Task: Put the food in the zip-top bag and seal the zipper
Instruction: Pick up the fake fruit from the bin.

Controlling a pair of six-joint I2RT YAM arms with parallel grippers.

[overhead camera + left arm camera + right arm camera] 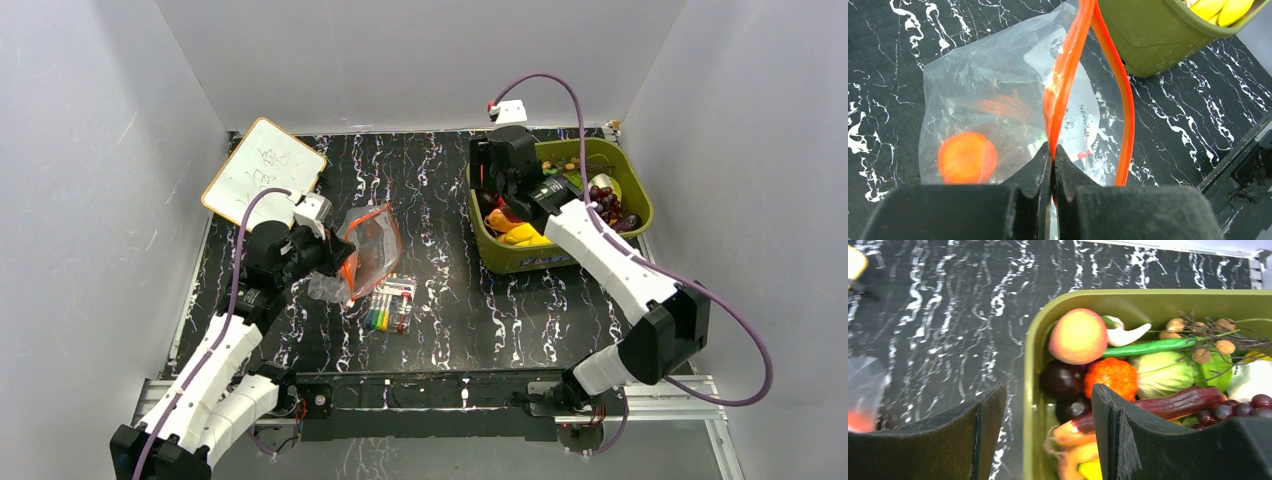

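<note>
left wrist | left jaws pinching zipper (1062, 90) | bag (973, 80) thin n floppy, grab the strip | right jaws spread astride bin (1148, 294) wall

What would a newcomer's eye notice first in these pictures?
First, the clear crinkly plastic zip-top bag left of centre, held by its red-orange zipper strip, which the left arm's jaws pinch; a round orange toy lies inside. Then the olive-green plastic bin at the far right, heaped with colourful toy fruits and vegetables, the right arm's jaws open over its wall.

left fingers (1034, 172) pinched tightly together; right fingers (988, 415) spread well apart.
</note>
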